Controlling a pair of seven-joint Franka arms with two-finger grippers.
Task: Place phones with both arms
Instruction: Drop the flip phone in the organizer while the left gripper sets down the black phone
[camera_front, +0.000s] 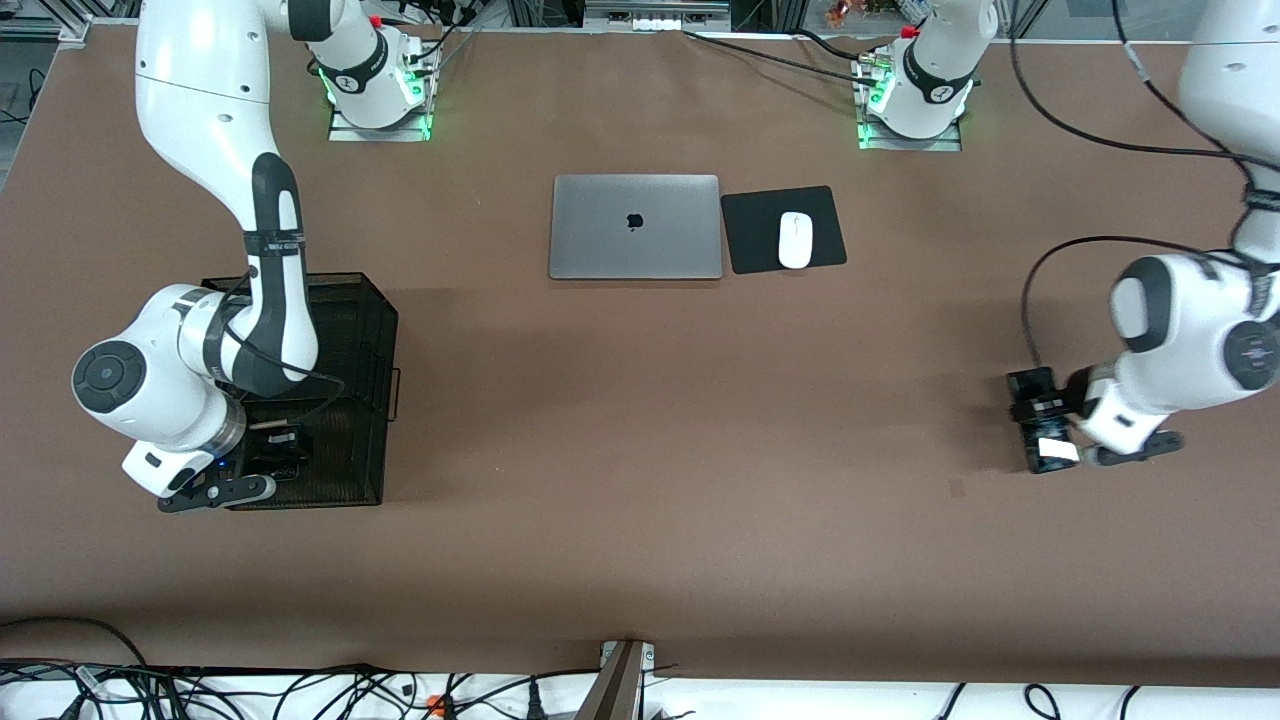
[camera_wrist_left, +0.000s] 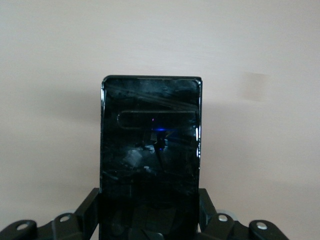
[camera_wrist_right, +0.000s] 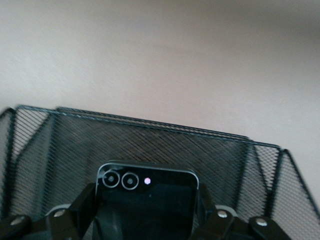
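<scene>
A long slim black phone (camera_wrist_left: 150, 130) is gripped by its two long edges in my left gripper (camera_wrist_left: 149, 194), which is shut on it. It hangs over bare table at the left arm's end (camera_front: 1048, 452). My right gripper (camera_wrist_right: 146, 189) reaches down inside a black mesh basket (camera_wrist_right: 150, 140) at the right arm's end. Its fingers (camera_wrist_right: 86, 202) lie against both sides of a small squarish black phone (camera_wrist_right: 150, 207) with two camera rings. In the front view that phone (camera_front: 276, 448) shows low in the basket (camera_front: 365, 330), beside the right hand (camera_front: 215, 490). No pale-lilac phone is in view.
A closed silver laptop (camera_front: 636, 226) lies mid-table toward the bases. Beside it is a white mouse (camera_front: 795, 240) on a black pad (camera_front: 830, 205). The basket's wire walls stand around the right gripper. Cables run along the table's front edge (camera_front: 300, 690).
</scene>
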